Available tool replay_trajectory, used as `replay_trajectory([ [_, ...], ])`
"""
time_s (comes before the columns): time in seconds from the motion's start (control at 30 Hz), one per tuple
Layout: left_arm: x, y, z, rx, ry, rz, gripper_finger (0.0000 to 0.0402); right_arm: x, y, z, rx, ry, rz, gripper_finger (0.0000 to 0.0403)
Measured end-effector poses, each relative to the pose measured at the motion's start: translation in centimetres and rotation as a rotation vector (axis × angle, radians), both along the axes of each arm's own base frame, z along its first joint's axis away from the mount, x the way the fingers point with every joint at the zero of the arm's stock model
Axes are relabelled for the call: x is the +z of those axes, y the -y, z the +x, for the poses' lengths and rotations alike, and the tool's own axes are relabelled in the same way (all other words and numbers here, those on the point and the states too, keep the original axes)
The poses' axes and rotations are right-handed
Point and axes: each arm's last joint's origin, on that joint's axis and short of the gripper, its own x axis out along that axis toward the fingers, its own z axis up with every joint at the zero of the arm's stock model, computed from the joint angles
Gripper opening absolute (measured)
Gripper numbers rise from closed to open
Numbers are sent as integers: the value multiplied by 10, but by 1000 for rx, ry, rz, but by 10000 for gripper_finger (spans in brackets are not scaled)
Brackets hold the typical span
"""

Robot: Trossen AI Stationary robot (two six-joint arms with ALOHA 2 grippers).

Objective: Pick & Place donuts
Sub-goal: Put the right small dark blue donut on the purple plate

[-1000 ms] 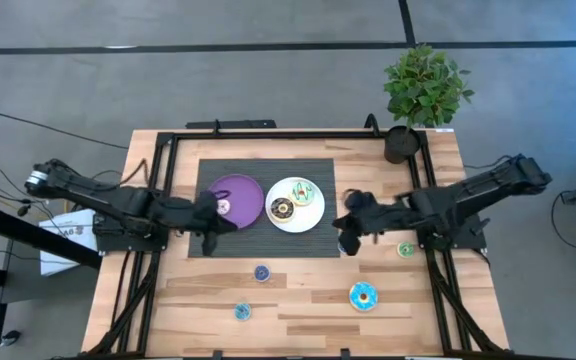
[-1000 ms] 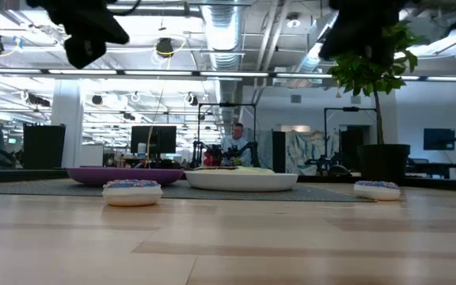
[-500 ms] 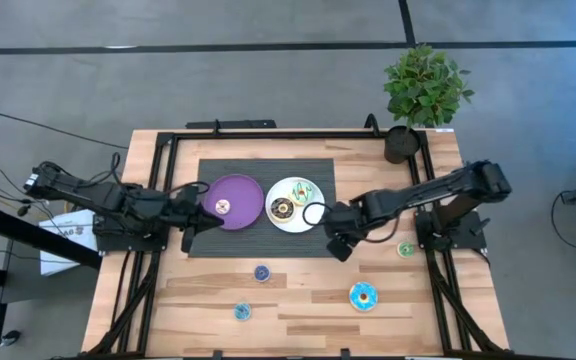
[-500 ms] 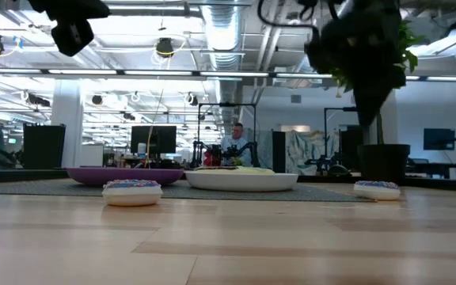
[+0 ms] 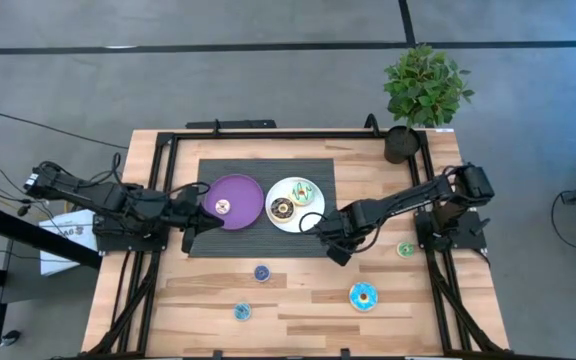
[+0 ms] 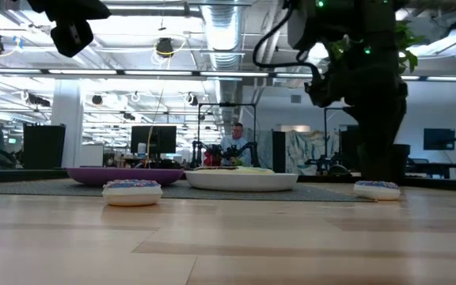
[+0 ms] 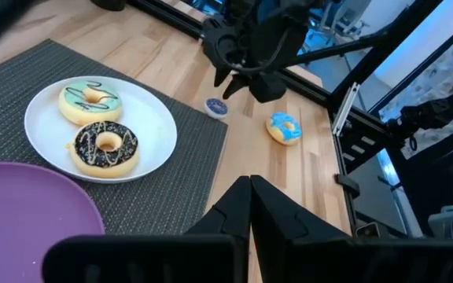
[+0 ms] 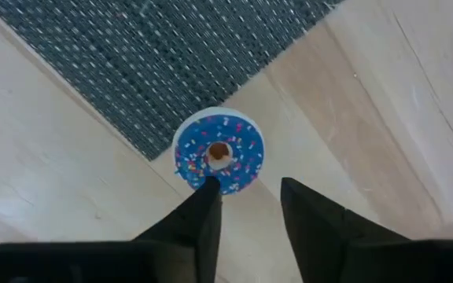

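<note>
on the bare bench [image 5: 298,310], five donuts remain unplaced: a small cyan donut [image 5: 242,312], a larger cyan donut [image 5: 362,296], two blue sprinkled donuts [image 5: 262,272] and a green donut [image 5: 406,249]. the right gripper [image 5: 326,243] hovers beside the mat's near corner with fingers open and empty. the left gripper [image 5: 194,228], fingers closed on nothing, waits beside the purple plate [image 5: 243,188], which carries one small donut [image 5: 223,207]. the white plate [image 5: 311,216] holds a brown iced donut [image 5: 281,209] and a light green donut [image 5: 302,193]. judged under halfway.

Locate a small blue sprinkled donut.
In the high view a small blue donut lies on bare wood just off the dark mat's near edge, below the purple plate; the right pincer is open above another.
</note>
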Motion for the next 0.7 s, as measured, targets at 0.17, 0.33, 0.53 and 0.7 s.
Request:
replay_trajectory([
  [0.17, 0, 0, 0, 17, 4, -6, 0, 2, 1, -1, 0, 27, -15, 154],
  [0.33, 1, -1, 0, 49, 14, -13, 0, 1, 2, 2, -5, 43, -15, 184],
  [0.53, 1, -1, 0, 57, 14, -16, 0, 0, 2, 2, 15, 41, -17, 217],
  [0.7, 1, -1, 0, 62, 13, -27, 0, -3, 4, 1, 56, 44, -35, 223],
])
